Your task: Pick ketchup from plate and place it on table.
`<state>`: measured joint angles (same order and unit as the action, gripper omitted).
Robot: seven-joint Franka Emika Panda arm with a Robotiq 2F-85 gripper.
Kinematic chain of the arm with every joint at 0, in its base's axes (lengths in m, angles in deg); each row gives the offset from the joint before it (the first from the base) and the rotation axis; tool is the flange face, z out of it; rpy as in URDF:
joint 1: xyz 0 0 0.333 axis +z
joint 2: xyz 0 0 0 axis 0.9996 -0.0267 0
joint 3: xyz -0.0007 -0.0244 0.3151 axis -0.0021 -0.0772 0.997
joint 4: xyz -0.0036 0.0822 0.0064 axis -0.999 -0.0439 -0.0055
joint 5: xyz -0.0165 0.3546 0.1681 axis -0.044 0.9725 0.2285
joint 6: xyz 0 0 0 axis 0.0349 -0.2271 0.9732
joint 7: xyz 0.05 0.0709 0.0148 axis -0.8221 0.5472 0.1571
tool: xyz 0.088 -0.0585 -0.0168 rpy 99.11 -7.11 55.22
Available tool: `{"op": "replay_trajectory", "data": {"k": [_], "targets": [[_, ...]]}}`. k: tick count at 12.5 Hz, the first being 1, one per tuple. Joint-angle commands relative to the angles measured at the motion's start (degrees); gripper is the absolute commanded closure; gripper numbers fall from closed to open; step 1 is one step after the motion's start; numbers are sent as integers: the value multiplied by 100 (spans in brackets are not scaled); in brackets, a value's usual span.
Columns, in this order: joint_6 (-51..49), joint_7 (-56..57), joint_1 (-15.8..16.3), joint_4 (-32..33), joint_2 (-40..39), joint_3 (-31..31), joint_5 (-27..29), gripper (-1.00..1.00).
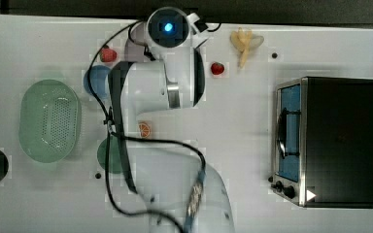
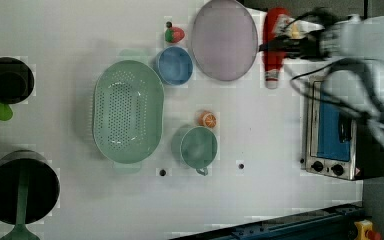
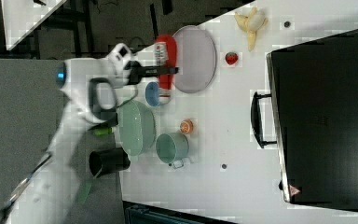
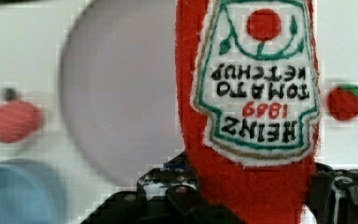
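1. Top view: arm over the upper centre of the white counter [image 1: 252,145].
2. Left view: ketchup [image 2: 274,45] at upper right, just right of the plate [image 2: 223,40].
3. Wrist view: jaws clamped on the ketchup, beside the plate.

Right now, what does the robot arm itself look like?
The arm is glossy white with rounded links and dark joint bands. A round cap with a glowing blue light sits on one joint. Black cables loop along it. The gripper is black, with small silver screws.
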<state>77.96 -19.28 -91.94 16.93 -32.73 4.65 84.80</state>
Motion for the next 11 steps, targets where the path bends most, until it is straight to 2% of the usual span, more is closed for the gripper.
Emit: {"op": "replay_trajectory", "data": {"k": [1,5,11], "targets": [[-676,56,-256,-215,793,-115,213,-24],[-1673,56,-423,300,1640,-324,214,-24],[-1520,31,-469,1801,2633,-672,213,-24]]}}
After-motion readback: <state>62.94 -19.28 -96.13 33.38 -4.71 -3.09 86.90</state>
